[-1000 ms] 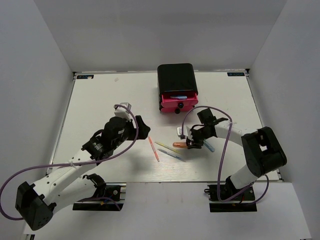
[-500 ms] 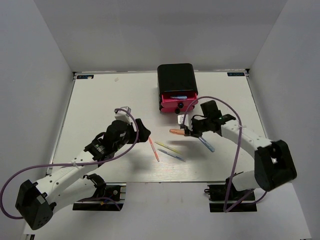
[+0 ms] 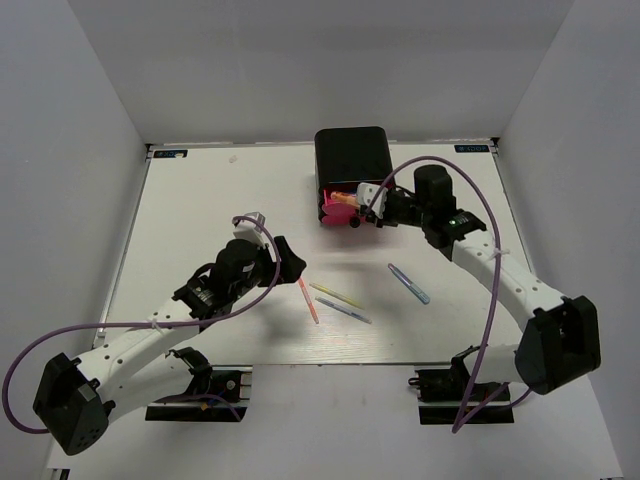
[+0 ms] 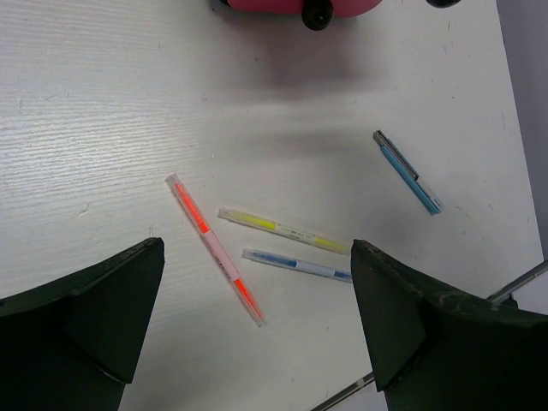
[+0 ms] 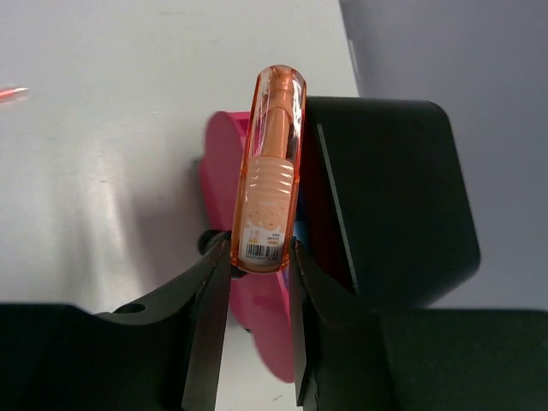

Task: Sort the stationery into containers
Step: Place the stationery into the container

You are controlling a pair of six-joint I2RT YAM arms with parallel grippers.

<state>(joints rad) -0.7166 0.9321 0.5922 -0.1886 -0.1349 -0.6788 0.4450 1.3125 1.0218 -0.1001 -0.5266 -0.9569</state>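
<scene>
Orange marker (image 5: pixel 267 171) in R tool (image 5: pixel 257 254), over pink drawer (image 5: pixel 221 171)

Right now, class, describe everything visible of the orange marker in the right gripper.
The orange marker is stubby, translucent plastic with a ribbed pale core and a barcode label. The right gripper pinches its labelled end; the rest sticks out, over the open pink drawer of the black box. Only the gripper visibly touches it.

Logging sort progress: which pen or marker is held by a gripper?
The stubby orange marker, clamped in the right gripper; the thin pink, yellow, grey-blue and light-blue pens lie on the white table.
</scene>
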